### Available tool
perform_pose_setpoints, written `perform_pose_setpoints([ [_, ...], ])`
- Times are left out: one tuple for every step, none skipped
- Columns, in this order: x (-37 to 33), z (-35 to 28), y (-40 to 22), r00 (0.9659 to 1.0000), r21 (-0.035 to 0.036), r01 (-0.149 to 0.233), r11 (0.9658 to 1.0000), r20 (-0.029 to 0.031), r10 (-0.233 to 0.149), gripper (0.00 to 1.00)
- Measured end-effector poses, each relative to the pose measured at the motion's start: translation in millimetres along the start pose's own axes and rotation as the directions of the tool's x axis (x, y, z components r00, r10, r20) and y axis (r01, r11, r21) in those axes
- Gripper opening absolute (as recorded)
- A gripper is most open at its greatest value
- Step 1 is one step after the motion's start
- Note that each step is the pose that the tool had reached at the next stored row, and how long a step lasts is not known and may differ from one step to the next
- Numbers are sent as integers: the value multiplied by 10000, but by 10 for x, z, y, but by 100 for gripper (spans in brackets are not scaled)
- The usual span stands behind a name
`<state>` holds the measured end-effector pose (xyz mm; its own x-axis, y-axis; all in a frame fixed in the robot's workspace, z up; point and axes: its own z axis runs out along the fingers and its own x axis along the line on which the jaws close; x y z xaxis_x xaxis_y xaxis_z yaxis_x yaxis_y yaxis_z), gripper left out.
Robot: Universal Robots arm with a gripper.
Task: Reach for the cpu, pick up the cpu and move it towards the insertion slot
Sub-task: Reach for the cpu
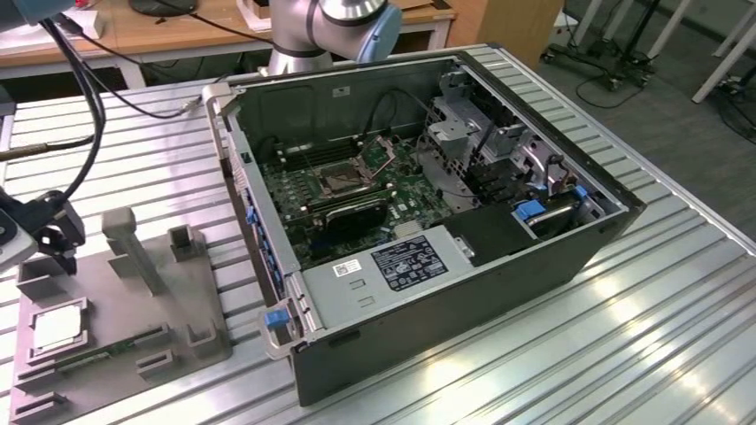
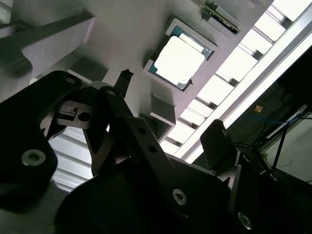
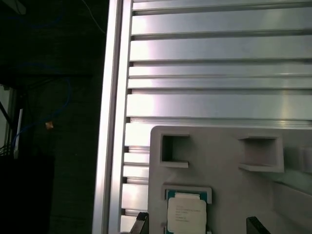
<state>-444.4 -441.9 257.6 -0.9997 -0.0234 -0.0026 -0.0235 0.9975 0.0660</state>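
The cpu (image 1: 57, 329), a pale silver square chip, lies flat in a recess of the grey holder plate (image 1: 130, 310) at the exterior view's left. It also appears in both wrist views, cpu (image 2: 179, 61) and cpu (image 3: 186, 212). My gripper (image 1: 50, 241) hangs above the holder plate, a short way over the chip and not touching it. The gripper (image 3: 197, 225) is open, its two dark fingertips (image 3: 141, 220) spread on either side of the chip with nothing held. The insertion slot (image 1: 345, 182) sits on the green board inside the open computer case (image 1: 473, 266), its metal bracket raised.
The holder plate has upright grey posts (image 1: 133, 252) and a green memory stick (image 1: 109, 349) near the chip. Black cables (image 1: 88, 133) trail from the arm over the ribbed metal table (image 1: 614, 345). The table's edge rail (image 3: 111, 122) runs close beside the plate.
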Motion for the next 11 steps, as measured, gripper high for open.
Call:
perform_pose_setpoints([
  [0, 20, -1, 10000, -1, 0, 10000, 2, 0, 84],
  [0, 38, -2, 10000, -1, 0, 10000, 2, 0, 84],
  [0, 56, -4, 10000, -1, 0, 10000, 1, 0, 84],
  [0, 72, -5, 10000, -1, 0, 10000, 2, 0, 84],
  [0, 82, -6, 10000, -1, 0, 10000, 2, 0, 84],
  [0, 84, -6, 10000, 0, 0, 10000, 0, 0, 84],
  [1, 85, -6, 10000, 0, -1, 10000, -1, 1, 84],
  [1, 85, -6, 10000, -1, -1, 10000, -2, 1, 84],
  [1, 86, -6, 10000, -2, -1, 10000, -1, 1, 84],
  [0, 90, -6, 10000, -4, -1, 10000, 1, 1, 84],
  [0, 93, -6, 10000, -3, 0, 10000, 1, 0, 84],
])
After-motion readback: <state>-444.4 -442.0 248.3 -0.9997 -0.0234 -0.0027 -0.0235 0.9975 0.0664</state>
